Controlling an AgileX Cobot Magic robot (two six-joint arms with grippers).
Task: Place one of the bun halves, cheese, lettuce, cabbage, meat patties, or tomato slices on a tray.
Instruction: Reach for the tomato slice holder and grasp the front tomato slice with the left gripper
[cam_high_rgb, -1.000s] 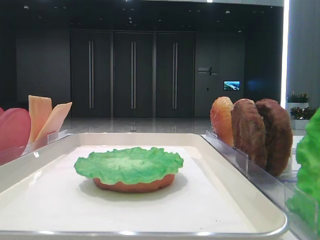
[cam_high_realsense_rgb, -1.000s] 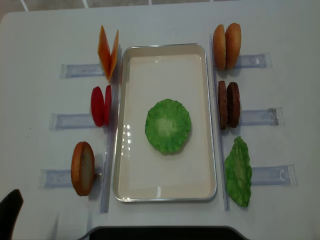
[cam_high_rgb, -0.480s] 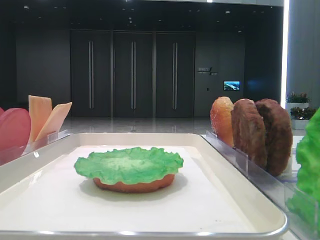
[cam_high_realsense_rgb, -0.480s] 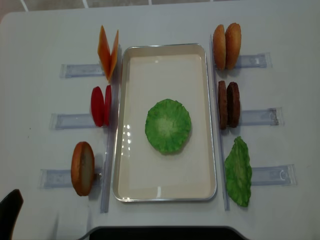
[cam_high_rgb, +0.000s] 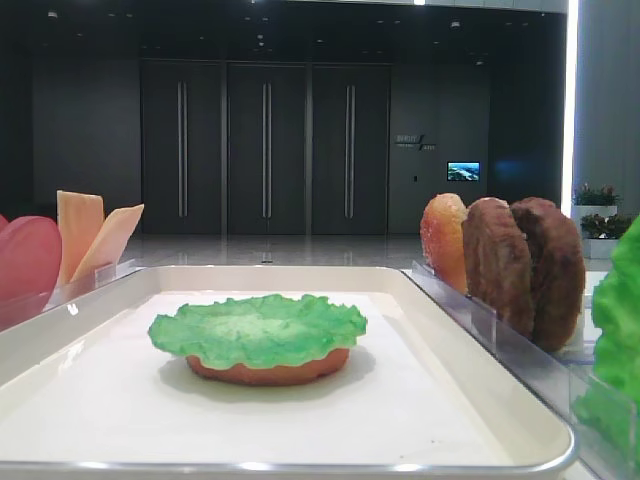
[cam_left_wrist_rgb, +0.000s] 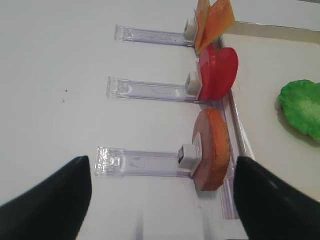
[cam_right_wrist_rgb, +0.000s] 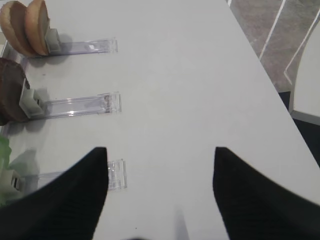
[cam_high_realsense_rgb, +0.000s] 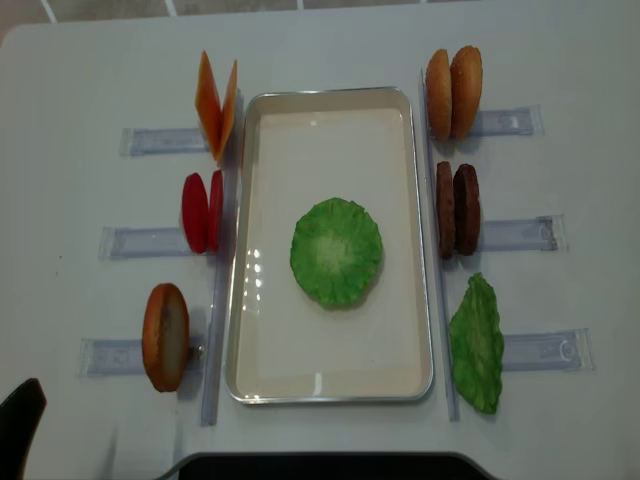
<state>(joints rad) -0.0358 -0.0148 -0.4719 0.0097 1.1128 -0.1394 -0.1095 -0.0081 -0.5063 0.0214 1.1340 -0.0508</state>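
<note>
The right gripper (cam_right_wrist_rgb: 159, 197) hangs over the white desk (cam_right_wrist_rgb: 190, 90), its two dark jaws spread wide with bare desk between them. At the left edge stand three clear plastic racks (cam_right_wrist_rgb: 80, 105), one behind another. The far one holds two bun halves (cam_right_wrist_rgb: 26, 26) upright on edge. The middle one holds a dark brown meat patty (cam_right_wrist_rgb: 10, 95), cut off by the frame. By the nearest rack a bit of green lettuce (cam_right_wrist_rgb: 4, 170) shows.

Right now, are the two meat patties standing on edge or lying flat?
Standing on edge. The meat patties sit side by side, upright, at the end of a clear rack, right of the tray.
</note>
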